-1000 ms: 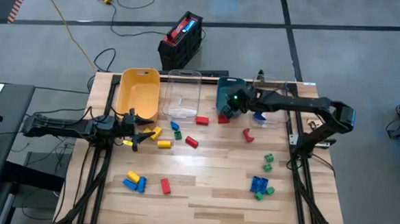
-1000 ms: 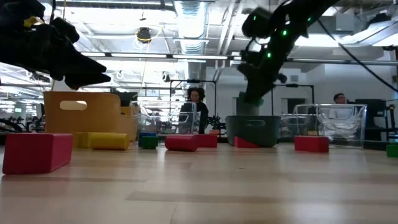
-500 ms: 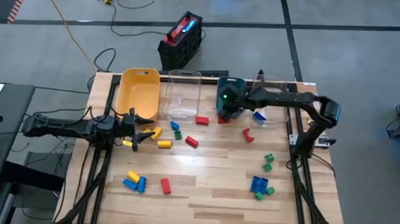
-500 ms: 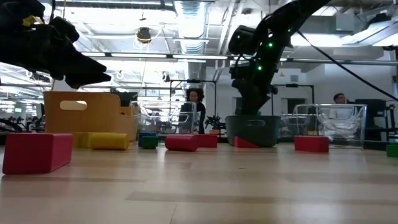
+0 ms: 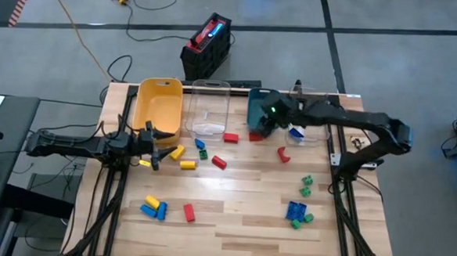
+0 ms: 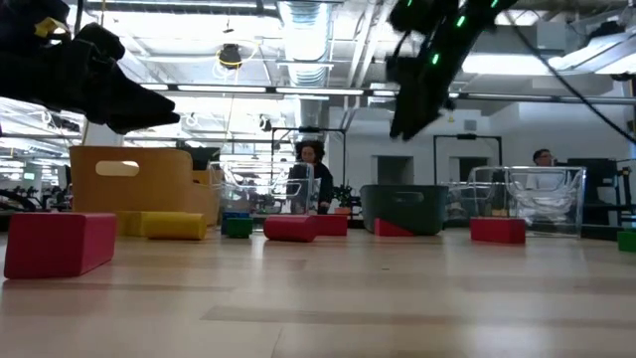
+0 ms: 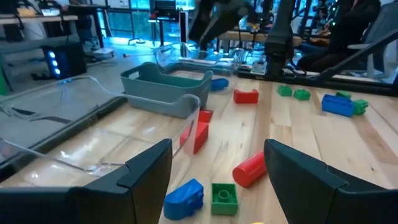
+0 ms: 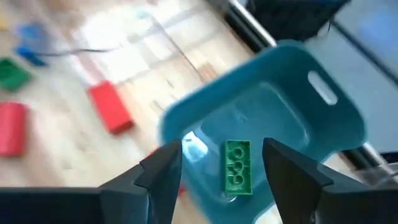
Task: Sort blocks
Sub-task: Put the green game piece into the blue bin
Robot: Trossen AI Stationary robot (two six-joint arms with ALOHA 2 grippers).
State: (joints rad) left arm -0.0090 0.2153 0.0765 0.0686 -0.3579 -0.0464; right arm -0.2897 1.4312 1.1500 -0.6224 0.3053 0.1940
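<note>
Wood table (image 5: pixel 240 207) w/ scattered blocks (image 5: pixel 296 211), yellow, clear, teal bins (image 5: pixel 159 105).

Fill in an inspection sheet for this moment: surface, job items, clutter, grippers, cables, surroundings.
Surface: wooden table.
Job's things: loose blocks scattered; one green block lies in the teal bin; yellow bin and clear bin beside it.
Clutter: nothing seen.
Grippers: right gripper open over the teal bin; left gripper open, empty, near the yellow bin.
Cables: yellow cord on the floor.
Surroundings: black crate on the floor; person behind the table.
</note>
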